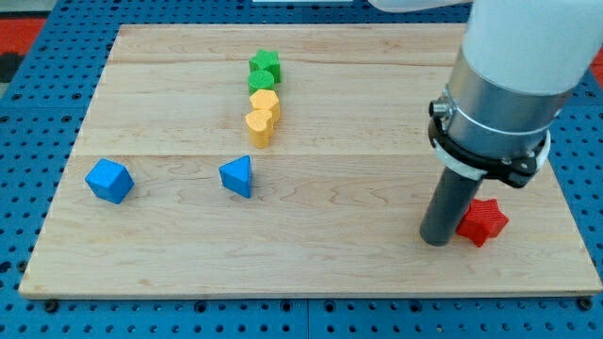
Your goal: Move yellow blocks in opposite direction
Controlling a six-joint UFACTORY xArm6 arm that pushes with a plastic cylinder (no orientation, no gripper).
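Two yellow blocks touch each other near the board's upper middle: a yellow block (265, 101) at the back and a yellow heart-shaped block (259, 126) just below it. My tip (435, 240) rests on the board at the lower right, far to the right of the yellow blocks. It touches the left side of a red star block (483, 222).
A green star block (266, 65) and a second green block (262, 81) sit in a column right above the yellow ones. A blue block (109, 180) lies at the left and a blue triangular block (237, 175) below the yellow heart. The wooden board (311, 264) ends near the frame's bottom.
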